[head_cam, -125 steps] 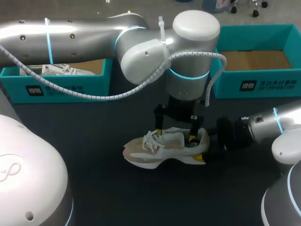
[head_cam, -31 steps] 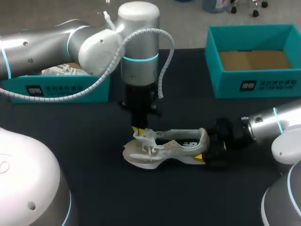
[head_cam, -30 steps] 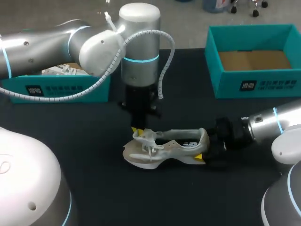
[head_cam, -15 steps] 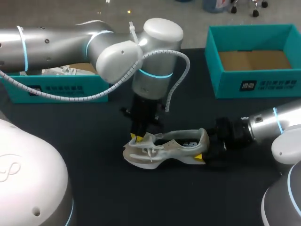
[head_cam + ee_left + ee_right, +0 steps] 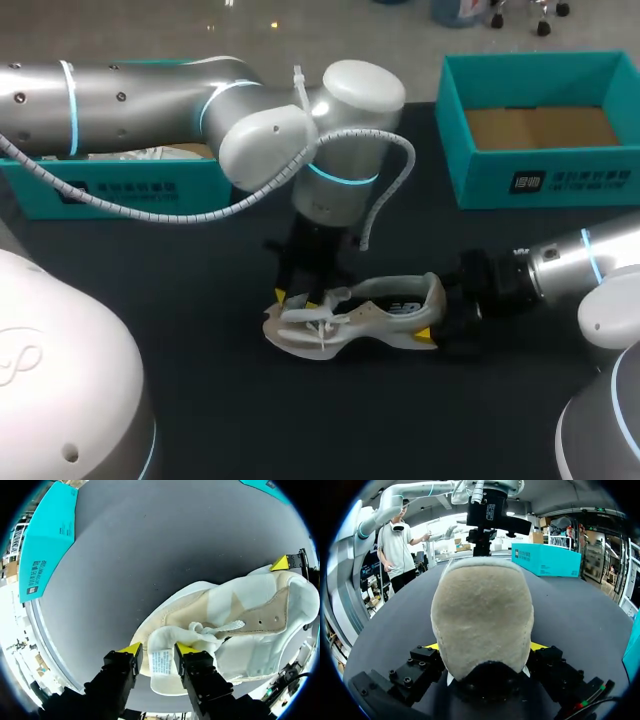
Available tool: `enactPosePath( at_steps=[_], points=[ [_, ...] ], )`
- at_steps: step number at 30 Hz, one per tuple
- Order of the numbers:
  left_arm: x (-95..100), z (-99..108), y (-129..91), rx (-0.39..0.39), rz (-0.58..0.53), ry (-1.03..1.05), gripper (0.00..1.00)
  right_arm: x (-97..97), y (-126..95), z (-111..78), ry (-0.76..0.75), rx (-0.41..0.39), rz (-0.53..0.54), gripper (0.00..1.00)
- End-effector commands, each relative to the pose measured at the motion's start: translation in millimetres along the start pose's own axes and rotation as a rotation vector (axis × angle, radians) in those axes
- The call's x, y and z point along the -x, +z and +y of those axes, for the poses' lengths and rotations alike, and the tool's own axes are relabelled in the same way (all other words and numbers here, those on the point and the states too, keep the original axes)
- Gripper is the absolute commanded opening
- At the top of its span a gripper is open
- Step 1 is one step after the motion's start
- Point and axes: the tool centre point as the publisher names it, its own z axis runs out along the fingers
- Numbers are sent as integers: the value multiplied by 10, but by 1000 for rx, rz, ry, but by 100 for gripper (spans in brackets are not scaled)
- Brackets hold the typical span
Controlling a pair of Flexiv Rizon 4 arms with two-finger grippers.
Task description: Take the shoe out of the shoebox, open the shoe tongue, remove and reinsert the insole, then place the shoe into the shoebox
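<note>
**Left gripper (image 5: 300, 297) is open at the tongue, right gripper (image 5: 432, 326) has the heel**

- Shoe (image 5: 350, 315) lies on the desk (image 5: 250, 420), near the middle. Its long axis runs left to right, toe to the left, heel to the right, sole down.
- From its wrist view, the left gripper (image 5: 157, 650) comes down from above onto the lace end. Its fingers stand apart, with the shoe tongue (image 5: 162, 656) lying loose between the yellow tips and the label side showing. The tongue looks lifted and folded back toward the toe.
- Right gripper (image 5: 485, 647) comes in low from the right, level with the desk. Its fingers stand wide, one on each side of the heel, and both press on the shoe (image 5: 480, 610). I judge this a bracing hold.
- The key relation is that the mouth of the shoe opens between the two grippers, just right of the left gripper and left of the heel clamp. Any reach for the insole has to go along the long axis, from the tongue toward the heel.
- The left arm is the nearer one and is above the opening, while the right is tied up with steadying.
- I can make out the insole itself from here.
- Shoebox (image 5: 540, 180) sits far right, open, with a bare cardboard floor. It is well apart from the shoe.
- A second box (image 5: 130, 185) at far left holds another shoe.
</note>
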Motion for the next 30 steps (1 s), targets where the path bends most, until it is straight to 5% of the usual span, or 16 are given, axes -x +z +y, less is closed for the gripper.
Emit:
enactPosePath(
  at_steps=[1,21,27,30],
  points=[
    [71,143,-123,-47,23,-1,100,-5,17,12,1,-3,-1,0],
    [-58,238,-936,-261,145,76,100,-5,17,12,1,-3,-1,0],
    [-150,105,-1126,-280,161,362,100,-5,17,12,1,-3,-1,0],
    [-238,32,-1216,-261,97,756,100,-5,17,12,1,-3,-1,0]
  ],
)
